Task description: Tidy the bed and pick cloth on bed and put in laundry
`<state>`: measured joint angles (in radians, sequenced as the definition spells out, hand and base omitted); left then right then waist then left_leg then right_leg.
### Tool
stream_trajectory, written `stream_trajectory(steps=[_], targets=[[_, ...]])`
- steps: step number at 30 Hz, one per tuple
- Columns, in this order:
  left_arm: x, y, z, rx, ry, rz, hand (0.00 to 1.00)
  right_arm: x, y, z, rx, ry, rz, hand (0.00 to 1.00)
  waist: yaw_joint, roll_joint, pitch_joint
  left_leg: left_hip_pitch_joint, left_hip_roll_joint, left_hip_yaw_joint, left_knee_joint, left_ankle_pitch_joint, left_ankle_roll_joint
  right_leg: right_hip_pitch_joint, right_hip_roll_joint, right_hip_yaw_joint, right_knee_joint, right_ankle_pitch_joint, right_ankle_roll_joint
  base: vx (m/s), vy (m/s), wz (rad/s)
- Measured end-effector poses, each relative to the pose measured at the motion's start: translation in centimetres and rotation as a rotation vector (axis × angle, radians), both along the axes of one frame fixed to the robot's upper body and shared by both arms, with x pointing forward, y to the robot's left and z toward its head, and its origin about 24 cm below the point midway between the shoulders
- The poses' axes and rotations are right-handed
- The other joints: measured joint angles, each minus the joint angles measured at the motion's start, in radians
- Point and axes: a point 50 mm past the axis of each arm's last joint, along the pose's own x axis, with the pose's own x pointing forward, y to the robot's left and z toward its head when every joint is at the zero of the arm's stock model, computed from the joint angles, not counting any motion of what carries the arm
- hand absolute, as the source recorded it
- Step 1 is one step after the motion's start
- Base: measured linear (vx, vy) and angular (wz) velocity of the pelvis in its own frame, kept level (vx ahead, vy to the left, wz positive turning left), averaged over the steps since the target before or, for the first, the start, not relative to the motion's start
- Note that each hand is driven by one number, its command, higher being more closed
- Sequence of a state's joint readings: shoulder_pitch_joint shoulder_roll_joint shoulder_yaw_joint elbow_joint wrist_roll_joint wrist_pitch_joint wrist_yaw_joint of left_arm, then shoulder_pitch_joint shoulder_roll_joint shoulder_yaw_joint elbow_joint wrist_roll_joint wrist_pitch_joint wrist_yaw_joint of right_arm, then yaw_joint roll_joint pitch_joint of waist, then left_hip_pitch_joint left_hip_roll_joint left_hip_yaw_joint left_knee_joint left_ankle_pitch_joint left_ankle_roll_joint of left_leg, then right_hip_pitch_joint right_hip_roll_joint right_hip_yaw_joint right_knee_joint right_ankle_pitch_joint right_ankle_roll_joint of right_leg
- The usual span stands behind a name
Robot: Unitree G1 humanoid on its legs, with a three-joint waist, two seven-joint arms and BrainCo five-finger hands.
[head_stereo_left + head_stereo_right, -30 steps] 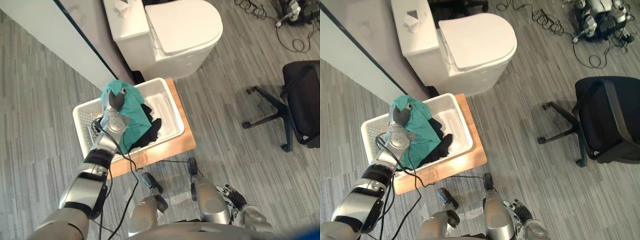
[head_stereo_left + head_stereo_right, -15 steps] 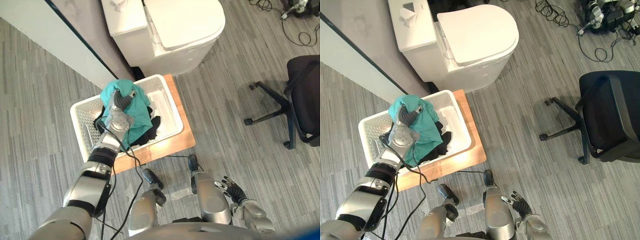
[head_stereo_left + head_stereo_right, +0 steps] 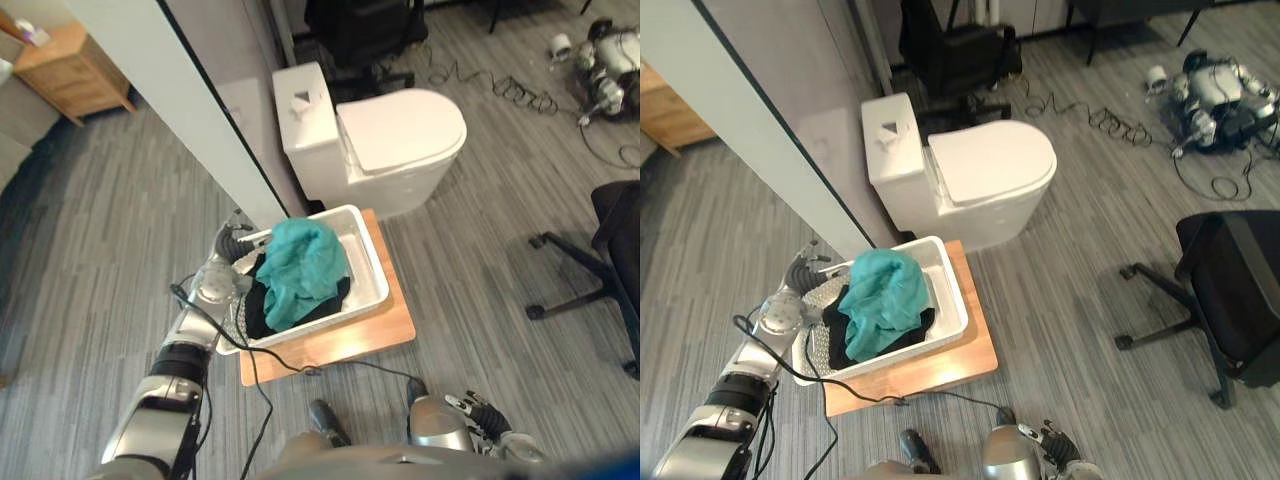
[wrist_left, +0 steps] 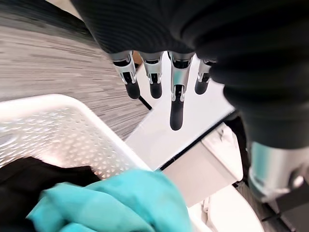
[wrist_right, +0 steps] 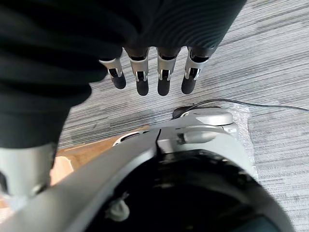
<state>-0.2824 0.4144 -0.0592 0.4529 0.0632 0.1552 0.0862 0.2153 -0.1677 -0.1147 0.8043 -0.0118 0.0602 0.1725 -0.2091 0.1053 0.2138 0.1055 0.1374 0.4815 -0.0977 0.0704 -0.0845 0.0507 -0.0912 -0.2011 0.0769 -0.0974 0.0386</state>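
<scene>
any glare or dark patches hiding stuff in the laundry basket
Left eye view: soft, even light, no glare on the white laundry basket; the teal cloth is well lit, the black cloth under it is a dark patch without visible folds. Left wrist view: the open left robot hand stands against a bright white panel.

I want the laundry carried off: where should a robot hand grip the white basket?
Likely the white basket's left end rim, from the left, where the open left robot hand hovers: that lip is bare, while the teal cloth heaps toward the right end.
</scene>
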Motion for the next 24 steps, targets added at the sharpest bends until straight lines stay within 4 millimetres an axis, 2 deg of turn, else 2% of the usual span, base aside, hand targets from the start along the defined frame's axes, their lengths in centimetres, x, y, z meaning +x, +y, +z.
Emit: stream_trajectory(steps=[5,7,9,11,13,15,19,22,24], targets=[[-1.5,1.0,-1.4,-0.085,0.041,0.049,0.00,-1.3,0.0,-0.4,-0.012,0.046,0.012,0.00,0.012,-0.011,-0.044,0.017,-0.006,-0.019,-0.005,0.002,0.003,0.029,-0.002,-0.017,-0.022,0.001,0.002,-0.03,0.011,0.12],[-2.1,1.2,-1.1,-0.113,0.014,0.062,0.00,-1.8,0.1,-0.5,-0.009,0.059,0.005,0.00,0.016,-0.015,-0.061,0.017,-0.010,-0.027,-0.006,0.002,0.003,0.038,-0.001,-0.025,-0.036,0.001,0.003,-0.02,0.010,0.13],[-2.5,1.5,-0.6,-0.168,-0.038,0.089,0.00,-2.3,-0.1,-0.6,-0.016,0.071,-0.001,0.00,0.037,-0.015,-0.073,0.017,-0.011,-0.036,-0.006,0.002,0.003,0.049,-0.001,-0.032,-0.046,0.003,0.005,0.03,0.001,0.08],[-3.2,2.0,-0.8,-0.236,-0.058,0.139,0.00,-2.6,-0.1,-0.6,-0.014,0.080,-0.006,0.00,0.040,-0.018,-0.076,0.018,-0.014,-0.056,-0.006,0.001,0.004,0.066,-0.001,-0.046,-0.053,0.004,0.006,0.06,-0.002,0.15],[-4.6,2.8,-1.8,-0.293,-0.047,0.217,0.00,-2.8,-0.1,-0.7,-0.014,0.085,-0.008,0.00,0.044,-0.022,-0.082,0.017,-0.015,-0.062,-0.006,0.001,0.003,0.075,-0.001,-0.059,-0.062,0.006,0.008,0.06,-0.004,0.21],[-6.2,3.4,-3.1,-0.371,-0.025,0.300,0.00,-3.3,-0.1,-0.8,-0.011,0.099,-0.011,0.00,0.062,-0.029,-0.087,0.020,-0.015,-0.080,-0.006,0.001,0.003,0.090,0.001,-0.064,-0.067,0.006,0.007,0.08,-0.011,0.20],[-11.3,3.8,-7.8,-0.554,0.110,0.496,0.00,-3.8,0.0,-1.0,-0.015,0.120,0.004,0.00,0.097,-0.048,-0.096,0.035,-0.016,-0.096,-0.006,0.001,0.002,0.126,0.002,-0.085,-0.078,0.006,0.007,0.03,-0.010,0.19],[-16.8,2.8,-12.4,-0.611,0.315,0.635,0.00,-3.9,0.5,-1.2,0.001,0.113,0.005,0.00,0.121,-0.062,-0.102,0.054,-0.016,-0.108,-0.007,-0.001,0.001,0.152,0.003,-0.088,-0.078,0.002,0.007,-0.02,-0.005,0.11],[-22.1,1.3,-15.4,-0.639,0.498,0.746,0.00,-3.6,0.9,-1.2,0.015,0.091,0.013,0.00,0.138,-0.067,-0.105,0.058,-0.017,-0.108,-0.007,0.000,0.000,0.150,0.001,-0.087,-0.075,-0.005,0.008,-0.08,-0.002,0.04]])
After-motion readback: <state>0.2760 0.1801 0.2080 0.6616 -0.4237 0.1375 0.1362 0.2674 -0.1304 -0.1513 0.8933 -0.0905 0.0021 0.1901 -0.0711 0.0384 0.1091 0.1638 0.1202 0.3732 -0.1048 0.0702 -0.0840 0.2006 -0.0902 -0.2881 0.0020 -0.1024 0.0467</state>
